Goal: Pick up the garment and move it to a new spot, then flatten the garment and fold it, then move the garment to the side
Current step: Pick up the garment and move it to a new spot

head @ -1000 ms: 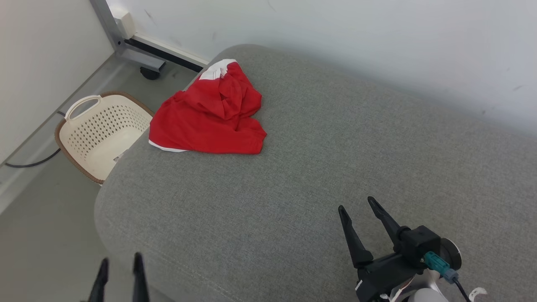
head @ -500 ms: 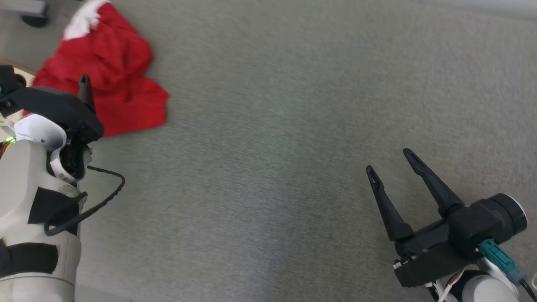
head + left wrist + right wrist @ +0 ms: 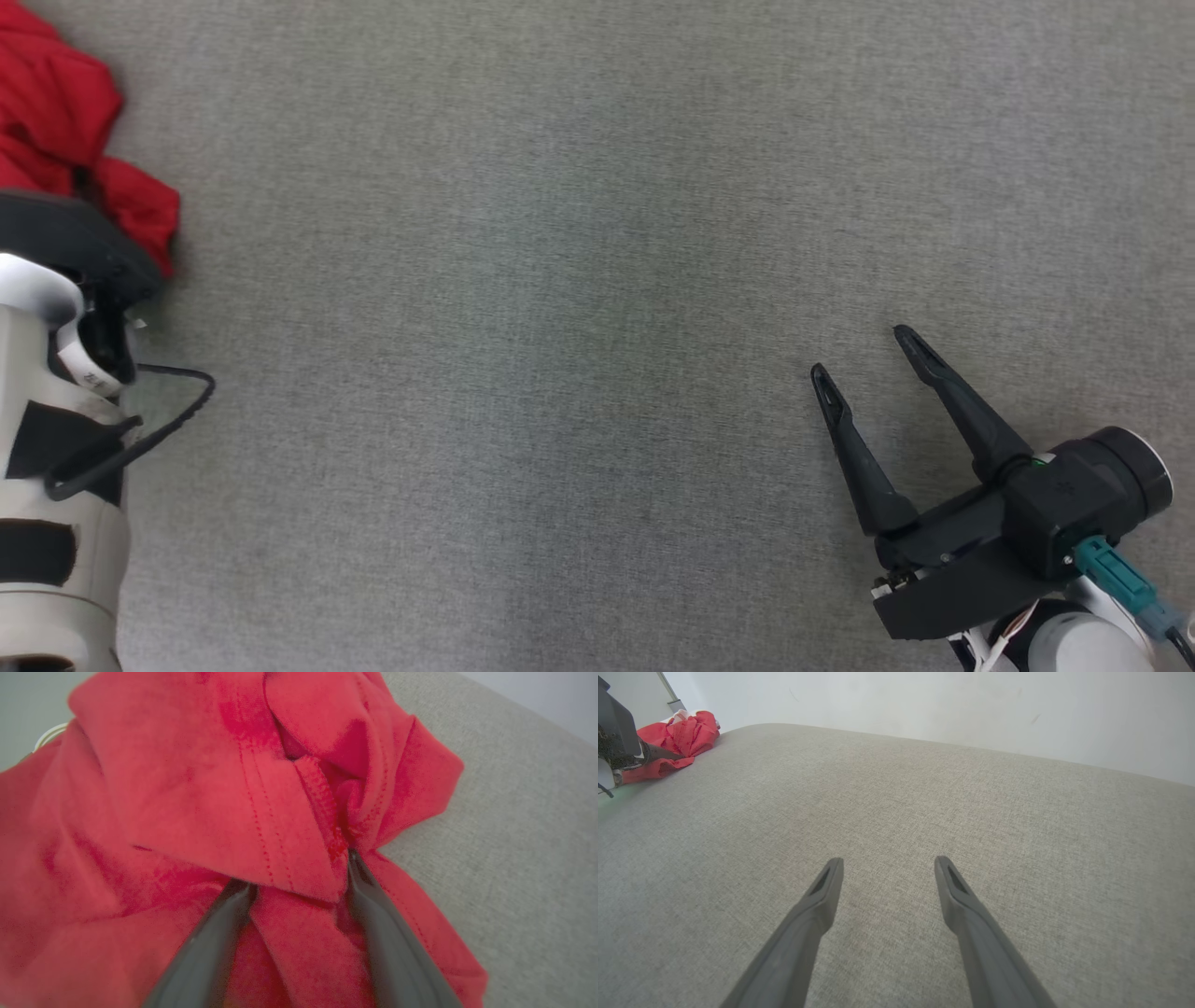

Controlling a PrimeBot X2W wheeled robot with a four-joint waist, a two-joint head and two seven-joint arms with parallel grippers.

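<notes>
Currently the L gripper (image 3: 297, 882) is down on the crumpled red garment (image 3: 187, 788). Its fingers are spread wide, straddling a stitched fold, w/ the tips buried under the cloth, so can't tell if anything's actually pinched. The garment lies bunched at the far left of the grey upholstered cushion (image 3: 560, 327). In head view a red corner of it shows at top left, w/ the L arm's pale forearm (image 3: 47, 485) just below. The R gripper (image 3: 860, 351) is at lower right, well apart from the garment, jaws fully apart, nothing btwn them, over bare cushion. In R wrist view the garment is far off at upper left, w/ a white wall (image 3: 924, 709) behind.
</notes>
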